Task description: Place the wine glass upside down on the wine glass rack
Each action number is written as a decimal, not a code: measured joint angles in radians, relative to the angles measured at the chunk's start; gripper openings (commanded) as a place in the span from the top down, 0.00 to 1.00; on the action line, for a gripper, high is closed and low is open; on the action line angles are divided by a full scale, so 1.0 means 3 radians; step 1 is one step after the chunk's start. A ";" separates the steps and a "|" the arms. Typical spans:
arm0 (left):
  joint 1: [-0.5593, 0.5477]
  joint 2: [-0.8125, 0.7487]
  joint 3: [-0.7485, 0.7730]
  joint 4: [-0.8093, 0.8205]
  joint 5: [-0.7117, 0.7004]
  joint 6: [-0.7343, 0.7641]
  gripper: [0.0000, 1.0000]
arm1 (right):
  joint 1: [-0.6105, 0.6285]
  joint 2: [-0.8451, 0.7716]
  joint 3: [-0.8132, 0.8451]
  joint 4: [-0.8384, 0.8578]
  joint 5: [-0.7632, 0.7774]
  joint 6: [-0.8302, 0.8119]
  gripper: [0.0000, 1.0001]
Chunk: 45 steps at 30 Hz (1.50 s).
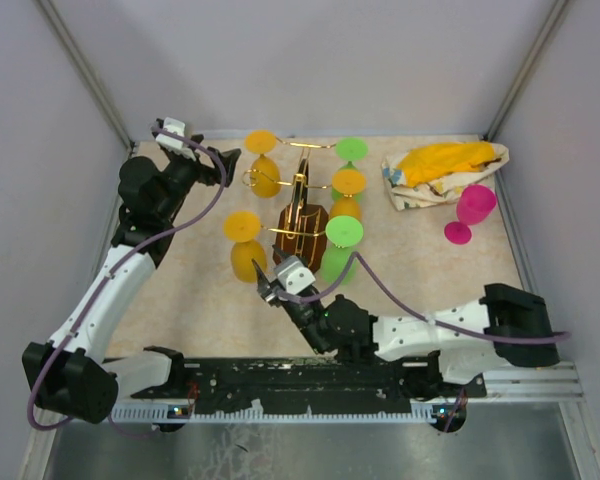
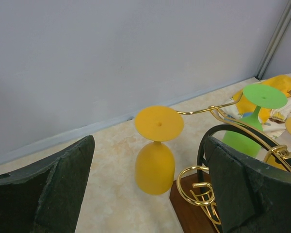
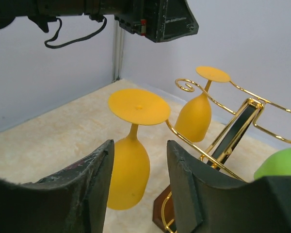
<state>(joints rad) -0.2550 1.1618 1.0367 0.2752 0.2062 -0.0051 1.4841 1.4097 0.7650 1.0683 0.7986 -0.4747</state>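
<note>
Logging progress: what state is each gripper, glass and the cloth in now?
left gripper: open, empty
right gripper: open, empty
wine glass rack: upright, holding five glasses
front yellow glass: hanging upside down
back yellow glass: hanging upside down
right yellow glass: hanging upside down
back green glass: hanging upside down
front green glass: hanging upside down
pink glass: upright, off the rack
cloth: crumpled

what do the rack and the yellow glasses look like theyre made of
Wine glass rack: thin arms with bright gold glints, likely polished metal wire. Its base: dark brown, looks like wood. Yellow glasses: opaque, evenly coloured, dull surface, probably plastic, possibly coated glass.
</note>
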 measured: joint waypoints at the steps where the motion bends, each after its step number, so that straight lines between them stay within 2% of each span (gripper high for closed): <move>1: 0.0000 0.0000 0.0010 -0.0019 -0.0017 0.0000 0.01 | 0.0047 -0.0120 0.0000 -0.0182 0.0064 0.0089 0.47; 7: 0.0000 0.0000 0.0167 -0.0141 -0.0127 0.0001 0.01 | 0.0221 -0.0851 0.0076 -0.1409 0.0628 0.0736 0.40; 9: 0.0000 0.0001 0.0238 -0.0178 -0.0153 -0.0001 0.01 | 0.0223 -0.0973 0.0212 -0.1748 0.0846 0.0848 0.30; 11: 0.0000 0.0005 0.0308 -0.0216 -0.0167 -0.0014 0.01 | 0.0223 -0.1031 0.0361 -0.1925 0.1047 0.0829 0.22; 14: 0.0000 0.0038 0.0441 -0.0294 -0.0181 -0.0061 0.01 | 0.0184 -0.1027 0.0608 -0.2040 0.1377 0.0559 0.20; 17: 0.0000 0.0128 0.0614 -0.0401 -0.0192 -0.0097 0.01 | -0.0019 -0.0965 0.1190 -0.2773 0.1569 0.0741 0.22; 20: 0.0000 0.0211 0.0740 -0.0528 -0.0214 -0.0112 0.01 | -0.0565 -0.0977 0.1976 -0.3919 0.1433 0.1545 0.23; 25: 0.0000 0.0294 0.0820 -0.0670 -0.0243 -0.0139 0.01 | -0.1114 -0.1364 0.2130 -0.4534 0.1418 0.1871 0.23; 27: 0.0000 0.0317 0.0820 -0.0701 -0.0243 -0.0149 0.01 | -0.1333 -0.1411 0.2188 -0.4771 0.1338 0.1977 0.22; 35: 0.0000 0.0374 0.0853 -0.0724 -0.0242 -0.0170 0.01 | -0.2589 -0.1176 0.2235 -0.5507 0.0254 0.2406 0.21; 41: 0.0000 0.0374 0.0856 -0.0724 -0.0253 -0.0156 0.01 | -0.3371 -0.0898 0.2143 -0.5575 -0.0532 0.2467 0.21; 45: 0.0000 0.0374 0.0856 -0.0724 -0.0273 -0.0140 0.01 | -0.3908 -0.0810 0.2112 -0.5575 -0.0877 0.2463 0.21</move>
<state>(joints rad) -0.2550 1.2739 1.2934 0.0582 0.1242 -0.0471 0.3119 1.1667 1.3987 -0.6041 0.5354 0.2642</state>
